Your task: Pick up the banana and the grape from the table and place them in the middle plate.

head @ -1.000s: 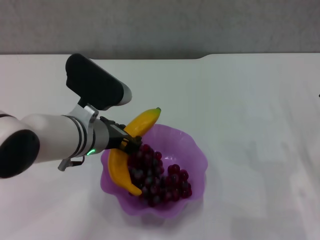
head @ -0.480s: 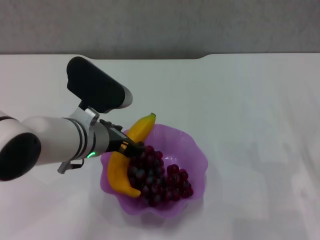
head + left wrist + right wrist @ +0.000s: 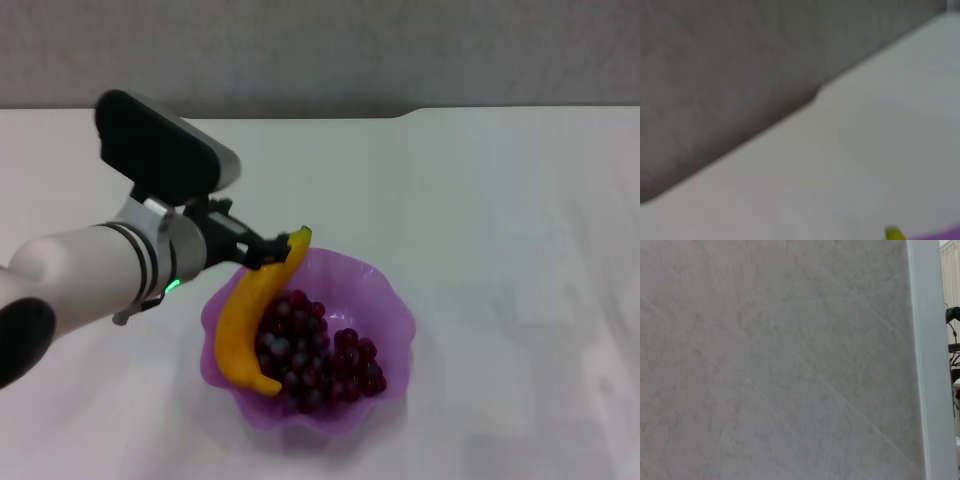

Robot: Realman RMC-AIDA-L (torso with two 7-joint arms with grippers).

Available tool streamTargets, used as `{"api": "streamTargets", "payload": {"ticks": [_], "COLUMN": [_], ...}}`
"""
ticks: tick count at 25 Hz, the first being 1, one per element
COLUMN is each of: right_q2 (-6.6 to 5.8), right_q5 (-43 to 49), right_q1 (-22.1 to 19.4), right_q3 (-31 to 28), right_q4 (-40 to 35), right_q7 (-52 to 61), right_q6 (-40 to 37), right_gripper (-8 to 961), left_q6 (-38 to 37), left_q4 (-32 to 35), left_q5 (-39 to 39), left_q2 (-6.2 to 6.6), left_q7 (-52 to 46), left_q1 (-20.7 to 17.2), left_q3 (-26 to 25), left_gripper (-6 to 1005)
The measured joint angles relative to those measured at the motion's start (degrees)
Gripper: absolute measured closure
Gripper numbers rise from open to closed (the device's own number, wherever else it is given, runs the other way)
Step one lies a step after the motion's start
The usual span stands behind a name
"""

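Before us we see a plain white worktop with faint streaks, evenly lit, running back to a grey wall that closes its far edge. From the left wrist we see the same grey wall meeting the white surface along a slanted line. From the right wrist we see a pale marbled panel beside a white upright strip.

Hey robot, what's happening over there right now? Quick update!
Left gripper above the plate's rim by the banana stem. Banana and grape both in middle plate. Right arm out of view. Nothing in the way.
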State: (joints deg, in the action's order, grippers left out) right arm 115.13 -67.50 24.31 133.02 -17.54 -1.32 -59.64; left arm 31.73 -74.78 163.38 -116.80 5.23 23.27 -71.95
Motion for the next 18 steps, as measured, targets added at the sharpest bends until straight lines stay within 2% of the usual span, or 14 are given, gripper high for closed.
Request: {"api": "streamTargets", "payload": {"ticks": [6,10,12,13,14,15,16,18], "right_q2": [0.0,0.0,0.01,0.04,0.1,0.12,0.12,0.1], "right_q5": [0.0,-0.11,-0.08,-0.08,-0.14,-0.42,-0.42,-0.58], "right_q1": [0.05,0.51,0.75,0.82,0.88,1.14,1.14,1.57], "right_q3": [-0.18,-0.35,-0.24,-0.23,-0.31,-0.51,-0.51,-0.55], "right_q4": [0.06,0.13,0.1,0.03,-0.12,-0.3,-0.3,-0.16], "right_q7": [0.0,-0.68,-1.63,-2.25,-2.84,-3.42,-3.42,-3.46], "right_q6": [0.03,0.12,0.14,0.13,0.13,0.15,0.15,0.3], "right_gripper": [68,67,67,67,68,69,69,68], "left_q6": [-13.29,-29.29,-41.82,-41.82,-46.44,-54.96,-54.96,-62.44], "left_q4": [1.28,8.42,17.44,17.44,21.57,28.92,28.92,35.69], "left_q5": [-0.22,-0.42,-2.63,-2.63,-4.44,-8.55,-8.55,-12.35], "left_q2": [0.06,-0.01,-0.11,-0.11,-0.13,-0.15,-0.15,-0.17], "left_q7": [-1.85,-4.73,-5.67,-5.67,-5.75,-5.8,-5.8,-5.84], "left_q1": [-2.83,-3.39,-1.92,-1.92,-0.91,1.43,1.43,3.81], "left_q3": [-0.36,-0.55,-0.66,-0.66,-0.59,-0.16,-0.16,0.66], "left_gripper": [106,105,105,106,106,106,106,105]}}
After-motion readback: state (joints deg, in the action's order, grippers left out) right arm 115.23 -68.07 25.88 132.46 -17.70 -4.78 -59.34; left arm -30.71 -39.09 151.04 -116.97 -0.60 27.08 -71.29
